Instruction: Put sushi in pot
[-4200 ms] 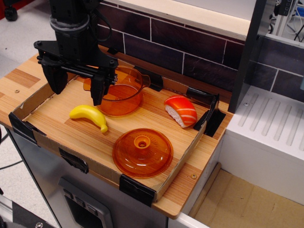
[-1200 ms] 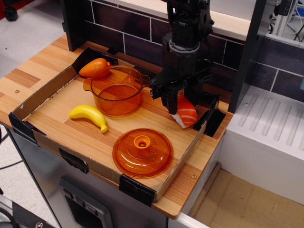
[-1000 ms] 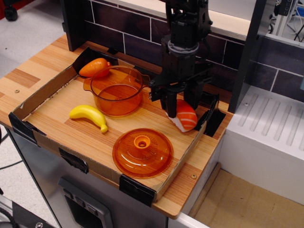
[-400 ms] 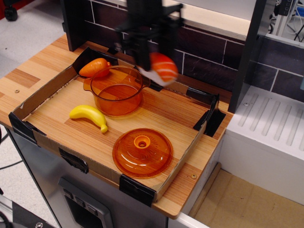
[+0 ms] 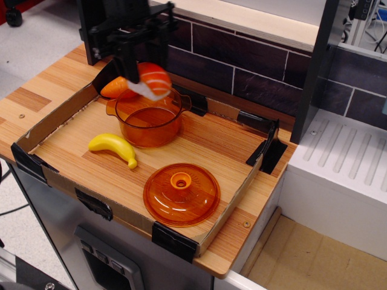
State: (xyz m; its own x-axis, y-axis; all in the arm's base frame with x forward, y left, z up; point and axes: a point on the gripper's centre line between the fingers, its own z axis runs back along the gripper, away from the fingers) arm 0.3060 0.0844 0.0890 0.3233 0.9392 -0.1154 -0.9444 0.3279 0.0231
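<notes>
Sushi (image 5: pixel 151 80) gripped in claw (image 5: pixel 140 71), above pot (image 5: pixel 147 121).
Clamped between dark fingers, held clear of the rim, just over the pot's 12 o'clock edge. Carrot (image 5: pixel 115 87) behind pot at 10 o'clock; banana (image 5: pixel 113 147) at 7; lid (image 5: pixel 181 194) at 5, on the tray (image 5: pixel 78 194).

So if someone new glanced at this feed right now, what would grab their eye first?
Probably the black gripper holding the glossy orange-red nigiri sushi toy in the air just above the translucent orange plastic pot at the back left of the cardboard-edged tray. Next, the domed orange lid with a knob near the tray's front edge, and the yellow toy banana lying left of it.
</notes>
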